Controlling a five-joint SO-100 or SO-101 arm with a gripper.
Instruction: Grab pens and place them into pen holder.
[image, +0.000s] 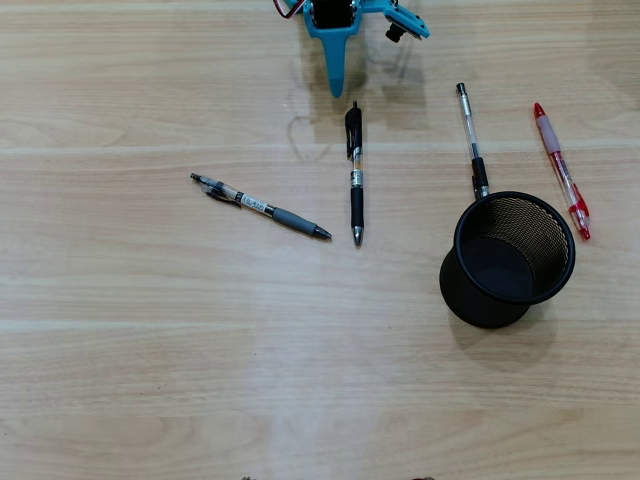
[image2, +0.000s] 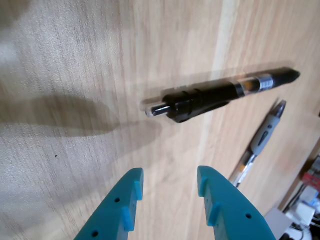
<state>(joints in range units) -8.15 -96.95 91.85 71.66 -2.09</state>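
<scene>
Pens: the black pen (image: 354, 175) lies at mid-table, long axis 12 to 6 o'clock overhead, tip at 6, with bare table (image: 150, 350) on both sides. Your gripper (image2: 167, 179) hangs above its clip end, fingers narrowly parted, empty.

The overhead view looked straight down from high above the black-grip pen (image: 355, 175), while the wrist view faced the table close behind that same pen (image2: 220, 94), which both views shared.
</scene>
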